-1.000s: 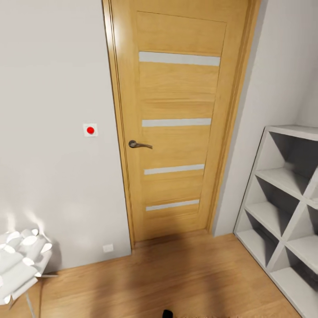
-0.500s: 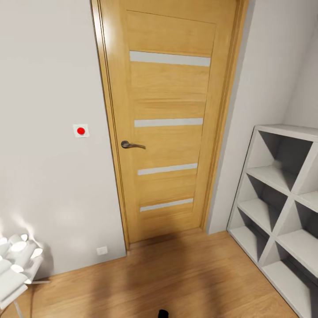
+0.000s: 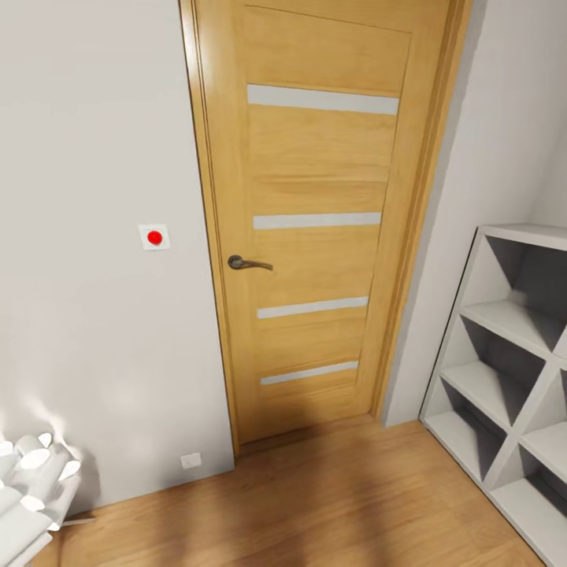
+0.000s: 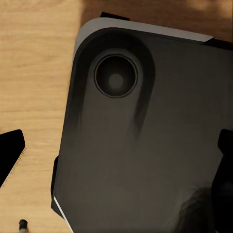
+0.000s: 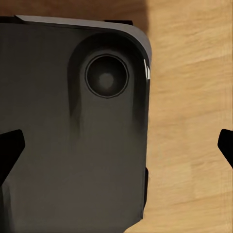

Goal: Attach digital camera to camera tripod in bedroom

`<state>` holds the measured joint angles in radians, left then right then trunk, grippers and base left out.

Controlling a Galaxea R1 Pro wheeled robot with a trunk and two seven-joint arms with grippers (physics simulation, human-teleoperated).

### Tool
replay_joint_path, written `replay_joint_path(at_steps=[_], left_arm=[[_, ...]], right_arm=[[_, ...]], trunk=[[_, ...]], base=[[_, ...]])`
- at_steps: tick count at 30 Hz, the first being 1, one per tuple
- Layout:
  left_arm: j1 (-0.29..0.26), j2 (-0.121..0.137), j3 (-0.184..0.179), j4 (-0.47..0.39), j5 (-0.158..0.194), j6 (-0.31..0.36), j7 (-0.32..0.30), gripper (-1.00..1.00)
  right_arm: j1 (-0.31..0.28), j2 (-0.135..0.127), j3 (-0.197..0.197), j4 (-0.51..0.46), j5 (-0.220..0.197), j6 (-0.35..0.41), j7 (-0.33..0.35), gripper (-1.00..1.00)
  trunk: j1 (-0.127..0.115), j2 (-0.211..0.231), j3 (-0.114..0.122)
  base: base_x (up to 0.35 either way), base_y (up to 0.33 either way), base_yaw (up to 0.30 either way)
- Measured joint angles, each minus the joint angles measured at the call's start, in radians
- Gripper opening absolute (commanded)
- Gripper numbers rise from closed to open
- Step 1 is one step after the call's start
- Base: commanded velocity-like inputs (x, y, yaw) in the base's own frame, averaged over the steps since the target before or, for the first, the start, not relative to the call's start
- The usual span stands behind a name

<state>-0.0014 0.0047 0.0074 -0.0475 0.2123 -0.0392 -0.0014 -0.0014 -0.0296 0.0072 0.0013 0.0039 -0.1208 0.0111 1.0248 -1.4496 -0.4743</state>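
Note:
The digital camera and the camera tripod are out of view. In the left wrist view my left gripper (image 4: 116,158) is open, its black fingertips (image 4: 9,150) spread wide over my own dark base (image 4: 145,145) and the wood floor (image 4: 34,73). My right gripper (image 5: 118,145) is open as well, with nothing between its fingertips (image 5: 9,145); the dark base (image 5: 73,145) and floor (image 5: 194,97) lie below it.
A shut wooden door (image 3: 315,236) with a dark lever handle (image 3: 248,263) faces me. A white wall plate with a red button (image 3: 154,237) is to its left. A white cube shelf (image 3: 512,370) stands at the right, a white lamp-like object (image 3: 31,480) at the lower left. Bare wood floor (image 3: 331,504) lies ahead.
The whole head view has shifted sideways and back and sits a little closer to the door. A small black tip at the bottom edge has left the picture. Nothing in the room moved.

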Motion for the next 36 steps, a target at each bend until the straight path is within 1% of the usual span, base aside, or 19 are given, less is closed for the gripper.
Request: replay_joint_path(at_steps=[13,20,27,36], left_arm=[[0.0,0.0,0.0,0.0,0.0,0.001,0.0,1.0],[0.0,0.0,0.0,0.0,0.0,0.001,0.0,1.0],[0.0,0.0,0.0,0.0,0.0,0.001,0.0,1.0],[0.0,0.0,0.0,0.0,0.001,0.001,0.0,1.0]], right_arm=[[0.0,-0.001,0.0,0.0,0.0,0.001,0.002,1.0],[0.0,0.005,-0.001,0.0,0.0,0.0,-0.002,1.0],[0.0,0.009,-0.003,0.0,-0.002,0.0,-0.008,1.0],[0.0,0.007,-0.003,0.0,-0.002,0.0,-0.008,1.0]], trunk=[[0.0,0.0,0.0],[0.0,0.0,0.0],[0.0,0.0,0.0],[0.0,0.0,0.0]], base=[[0.016,0.016,0.0],[0.0,0.0,-0.019],[0.0,0.0,-0.177],[0.0,0.0,-0.231]])
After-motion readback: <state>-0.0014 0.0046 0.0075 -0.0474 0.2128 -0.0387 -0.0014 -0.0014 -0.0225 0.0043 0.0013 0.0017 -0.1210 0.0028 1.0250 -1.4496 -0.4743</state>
